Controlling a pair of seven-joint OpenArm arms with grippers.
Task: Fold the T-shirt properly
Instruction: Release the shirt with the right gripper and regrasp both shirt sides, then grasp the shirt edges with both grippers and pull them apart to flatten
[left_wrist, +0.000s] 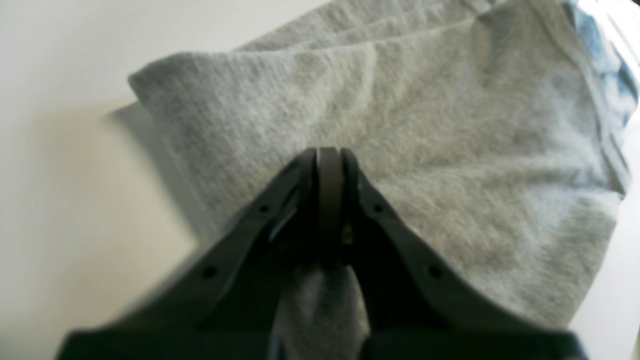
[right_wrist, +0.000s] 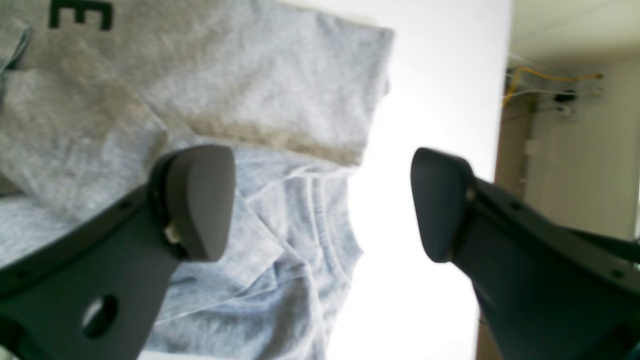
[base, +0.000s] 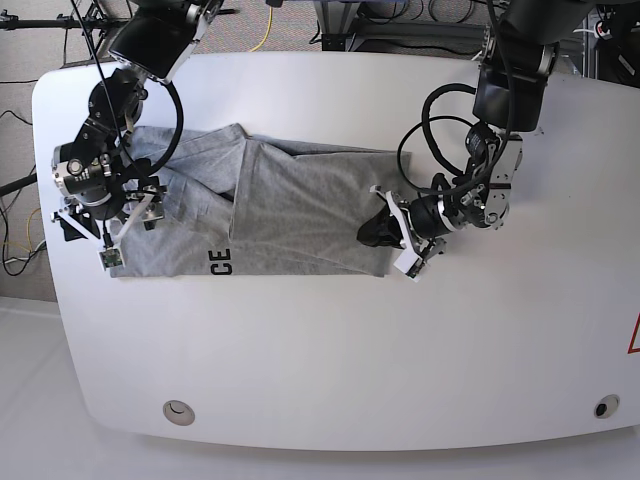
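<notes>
White table (base: 330, 360) — cables (base: 262, 30) behind

The T-shirt (base: 290, 215) bears black capitals: "CE" in the base view, "E" in the right wrist view.

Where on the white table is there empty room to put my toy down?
The widest bare stretch of the table runs along the near edge, in front of the T-shirt. A narrower strip lies behind the shirt, between the two arms. The shirt's ends are crowded: the right end effector over one, the left end effector clamping the other.
</notes>
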